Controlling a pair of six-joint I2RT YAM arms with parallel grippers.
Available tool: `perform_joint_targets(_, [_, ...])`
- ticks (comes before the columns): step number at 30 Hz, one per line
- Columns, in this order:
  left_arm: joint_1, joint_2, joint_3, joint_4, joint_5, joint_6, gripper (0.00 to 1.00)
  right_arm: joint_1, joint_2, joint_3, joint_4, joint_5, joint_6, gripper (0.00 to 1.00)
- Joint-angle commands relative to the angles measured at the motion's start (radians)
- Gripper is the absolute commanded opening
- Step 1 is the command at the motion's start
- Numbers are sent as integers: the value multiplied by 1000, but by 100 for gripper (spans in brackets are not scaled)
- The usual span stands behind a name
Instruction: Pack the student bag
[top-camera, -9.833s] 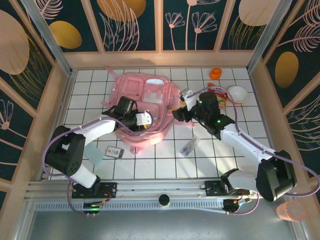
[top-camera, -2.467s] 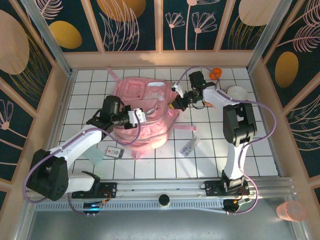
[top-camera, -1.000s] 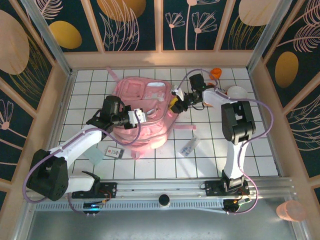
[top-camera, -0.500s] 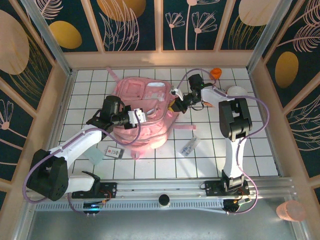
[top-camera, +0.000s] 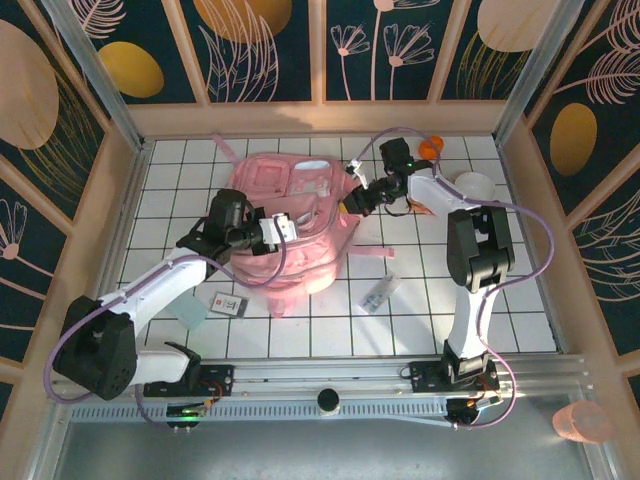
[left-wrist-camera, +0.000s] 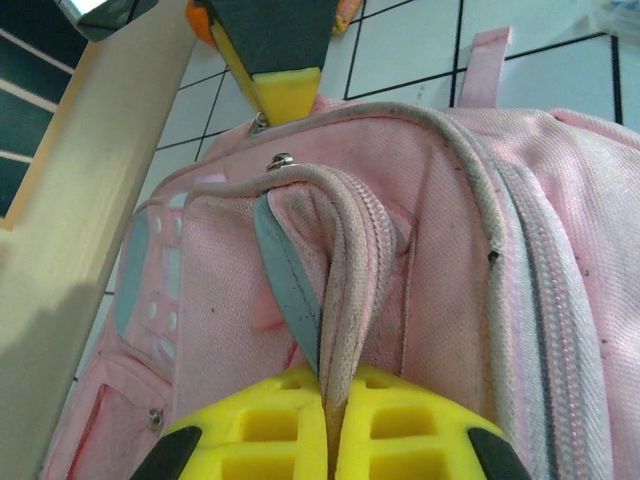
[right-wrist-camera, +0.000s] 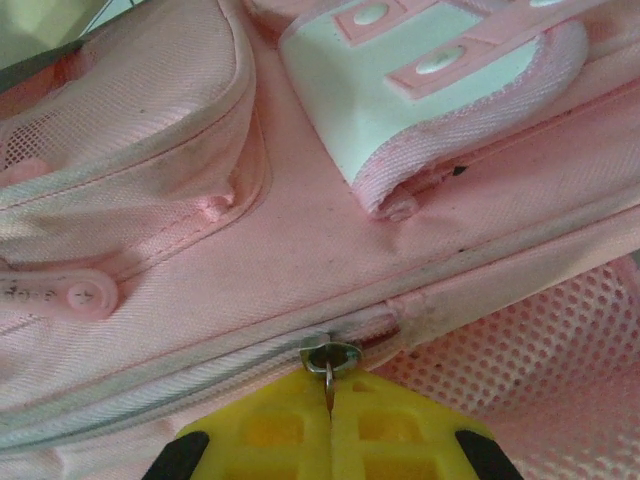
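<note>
The left arm (top-camera: 165, 278) hides part of the student bag (top-camera: 300, 195).

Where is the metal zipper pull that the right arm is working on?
In the right wrist view, the zipper pull sits low and centre on the student bag, just left of its mesh pocket, pinched in the shut right tool.

Your desk (top-camera: 520, 270) is white with a thin black grid, closed in on three sides by a pale wooden frame (top-camera: 320, 118). Behind it the walls (top-camera: 400, 50) are dark blue panels with golden ovals and pale drawn flowers. A grey metal rail (top-camera: 300, 372) runs along the near edge of the desk.
</note>
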Motion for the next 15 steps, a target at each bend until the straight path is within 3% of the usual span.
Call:
perform_joint_targets(1, [-26,23,61,132,-147,-112,0,36,-70,53,-78,-37,55,0])
perform_joint_targets(6, [-39,66,99,145,-272,-198,0,52,-102,43,-115,-25,104,0])
perform_joint_targets(15, [-39,100,119,122,-408,-207,0,58,-164,9,-137,-95,139,0])
